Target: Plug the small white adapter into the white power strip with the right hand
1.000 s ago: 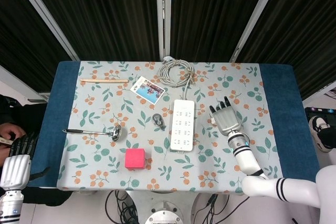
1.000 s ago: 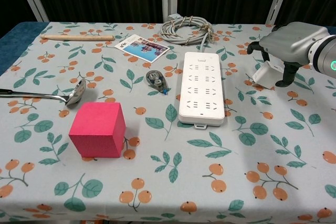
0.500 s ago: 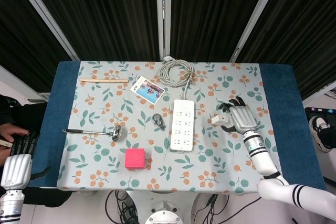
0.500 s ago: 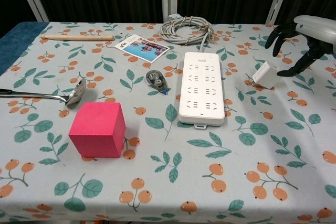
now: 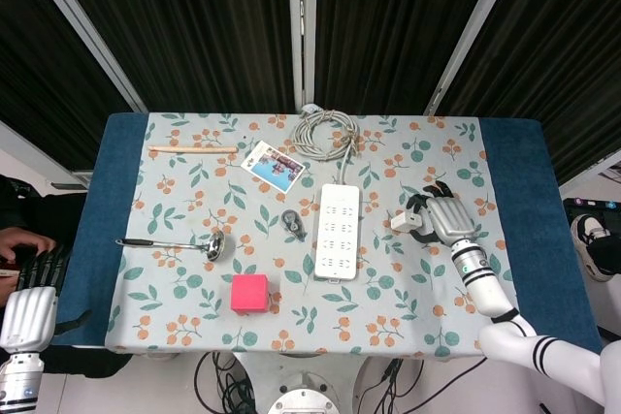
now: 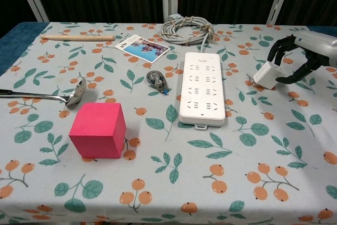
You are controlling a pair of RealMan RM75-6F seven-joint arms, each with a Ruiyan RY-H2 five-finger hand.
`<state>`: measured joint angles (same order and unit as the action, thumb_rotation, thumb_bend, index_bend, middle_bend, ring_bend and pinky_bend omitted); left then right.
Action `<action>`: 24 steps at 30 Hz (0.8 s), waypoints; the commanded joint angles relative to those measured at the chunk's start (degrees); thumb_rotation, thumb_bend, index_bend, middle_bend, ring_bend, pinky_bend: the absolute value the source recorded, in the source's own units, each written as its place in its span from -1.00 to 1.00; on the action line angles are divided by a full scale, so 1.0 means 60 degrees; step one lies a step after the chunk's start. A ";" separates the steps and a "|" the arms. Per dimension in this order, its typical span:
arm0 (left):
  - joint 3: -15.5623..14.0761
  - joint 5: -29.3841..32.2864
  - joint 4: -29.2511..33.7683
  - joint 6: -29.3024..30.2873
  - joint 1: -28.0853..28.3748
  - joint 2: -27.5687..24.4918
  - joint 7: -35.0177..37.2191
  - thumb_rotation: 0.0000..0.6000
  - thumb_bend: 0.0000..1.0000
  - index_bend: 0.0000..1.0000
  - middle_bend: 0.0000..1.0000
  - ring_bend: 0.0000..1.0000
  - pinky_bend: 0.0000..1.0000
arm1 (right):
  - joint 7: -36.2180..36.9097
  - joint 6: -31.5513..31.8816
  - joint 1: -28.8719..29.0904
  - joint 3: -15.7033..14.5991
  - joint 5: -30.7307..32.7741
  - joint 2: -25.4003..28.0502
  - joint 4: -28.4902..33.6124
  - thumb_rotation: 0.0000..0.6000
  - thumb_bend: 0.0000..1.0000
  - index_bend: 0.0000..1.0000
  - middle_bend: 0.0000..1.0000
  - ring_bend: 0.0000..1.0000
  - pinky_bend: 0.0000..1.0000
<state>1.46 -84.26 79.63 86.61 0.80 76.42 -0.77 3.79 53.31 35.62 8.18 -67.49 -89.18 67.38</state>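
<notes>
With the small white adapter (image 6: 265, 75) lying on the tabletop just right of the white power strip (image 6: 202, 87), and the right hand (image 6: 303, 56) curled around but not clearly clamped on it, a firm pinch should be secured before lifting.

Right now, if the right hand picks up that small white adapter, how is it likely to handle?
The small white adapter looks like a compact, smooth plastic block, so probably rigid, light and somewhat slippery. It sits tilted beside the right hand, so a sideways nudge may tip or slide it on the tablecloth.
</notes>
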 commanded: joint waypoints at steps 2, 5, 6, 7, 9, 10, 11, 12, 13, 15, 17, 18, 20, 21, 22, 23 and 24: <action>0.0003 0.0001 0.0002 -0.0011 0.0008 0.0006 -0.0012 1.00 -1.00 -0.96 -1.00 -1.00 -1.00 | 0.0024 -0.0072 0.0019 0.0049 -0.0071 -0.0063 -0.0095 1.00 -0.58 -0.20 -0.15 -0.71 -1.00; 0.0006 0.0020 0.0006 -0.0021 0.0003 0.0004 -0.0009 1.00 -1.00 -0.96 -1.00 -1.00 -1.00 | 0.0062 -0.0136 0.0043 0.0100 -0.0109 -0.0122 -0.0159 1.00 -0.57 -0.20 -0.15 -0.71 -1.00; 0.0005 0.0023 0.0006 -0.0016 -0.0003 0.0002 -0.0005 1.00 -1.00 -0.96 -1.00 -1.00 -1.00 | 0.0076 -0.0155 0.0049 0.0109 -0.0137 -0.0144 -0.0179 1.00 -0.57 -0.20 -0.15 -0.71 -1.00; 0.0005 0.0023 0.0007 -0.0009 -0.0007 0.0000 -0.0004 1.00 -1.00 -0.96 -1.00 -1.00 -1.00 | 0.0087 -0.0169 0.0055 0.0115 -0.0159 -0.0159 -0.0193 1.00 -0.57 -0.20 -0.15 -0.71 -1.00; 0.0001 0.0026 0.0005 -0.0004 -0.0016 -0.0002 0.0003 1.00 -1.00 -0.96 -1.00 -1.00 -1.00 | 0.0109 -0.0196 0.0059 0.0132 -0.0193 -0.0192 -0.0228 1.00 -0.56 -0.19 -0.14 -0.70 -1.00; 0.0000 0.0032 -0.0003 -0.0015 -0.0016 0.0003 0.0011 1.00 -1.00 -0.96 -1.00 -1.00 -1.00 | 0.0127 -0.0200 0.0058 0.0143 -0.0204 -0.0214 -0.0257 1.00 -0.51 -0.17 -0.13 -0.69 -1.00; -0.0004 0.0046 -0.0009 -0.0043 -0.0012 0.0007 0.0020 1.00 -1.00 -0.96 -1.00 -1.00 -1.00 | 0.0144 -0.0184 0.0055 0.0164 -0.0210 -0.0250 -0.0304 1.00 -0.43 -0.11 -0.09 -0.66 -1.00; -0.0010 0.0063 -0.0009 -0.0085 -0.0004 0.0008 0.0029 1.00 -1.00 -0.96 -1.00 -1.00 -1.00 | 0.0190 -0.0127 0.0046 0.0193 -0.0244 -0.0314 -0.0383 1.00 -0.32 -0.02 -0.04 -0.61 -1.00; -0.0013 0.0060 -0.0012 -0.0094 0.0000 0.0011 0.0034 1.00 -1.00 -0.96 -1.00 -1.00 -1.00 | 0.0277 -0.0061 0.0029 0.0218 -0.0290 -0.0360 -0.0426 1.00 -0.23 0.05 0.01 -0.57 -1.00; -0.0012 0.0046 -0.0018 -0.0058 -0.0015 0.0012 0.0051 1.00 -1.00 -0.96 -1.00 -1.00 -1.00 | 0.0584 0.0152 -0.0030 0.0265 -0.0492 -0.0360 -0.0367 1.00 0.04 0.26 0.16 -0.42 -1.00; -0.0007 0.0046 -0.0017 -0.0018 -0.0036 -0.0006 0.0071 1.00 -1.00 -0.96 -1.00 -1.00 -1.00 | 0.0690 0.0451 -0.0076 0.0282 -0.0774 -0.0208 -0.0118 1.00 0.23 0.40 0.26 -0.31 -1.00; -0.0008 0.0040 -0.0015 0.0000 -0.0044 -0.0030 0.0070 1.00 -1.00 -0.96 -1.00 -1.00 -1.00 | 0.0614 0.0626 -0.0085 0.0294 -0.0949 -0.0025 0.0171 1.00 0.29 0.44 0.30 -0.26 -1.00; -0.0007 0.0017 0.0001 0.0023 -0.0046 -0.0068 0.0063 1.00 -1.00 -0.96 -1.00 -1.00 -1.00 | 0.0269 0.0744 -0.0038 0.0359 -0.1078 0.0364 0.0830 1.00 0.42 0.51 0.36 -0.19 -1.00; -0.0007 -0.0015 0.0023 0.0050 -0.0044 -0.0092 0.0056 1.00 -1.00 -0.96 -1.00 -1.00 -1.00 | -0.0083 0.0751 0.0032 0.0448 -0.1071 0.0648 0.1358 1.00 0.46 0.52 0.38 -0.18 -1.00; -0.0006 -0.0045 0.0038 0.0079 -0.0043 -0.0105 0.0048 1.00 -1.00 -0.96 -1.00 -1.00 -1.00 | -0.0408 0.0696 0.0107 0.0525 -0.1006 0.0858 0.1768 1.00 0.49 0.54 0.39 -0.16 -1.00; -0.0006 -0.0078 0.0050 0.0109 -0.0042 -0.0114 0.0039 1.00 -1.00 -0.96 -1.00 -1.00 -1.00 | -0.0790 0.0587 0.0200 0.0603 -0.0881 0.1065 0.2188 1.00 0.52 0.56 0.40 -0.14 -1.00; -0.0006 -0.0110 0.0068 0.0140 -0.0041 -0.0124 0.0023 1.00 -1.00 -0.96 -1.00 -1.00 -1.00 | -0.1403 0.0431 0.0353 0.0714 -0.0655 0.1302 0.2723 1.00 0.54 0.57 0.41 -0.14 -1.00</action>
<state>1.43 -84.83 79.96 87.36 0.54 75.74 -0.57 3.19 56.77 36.00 10.73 -72.66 -86.12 75.35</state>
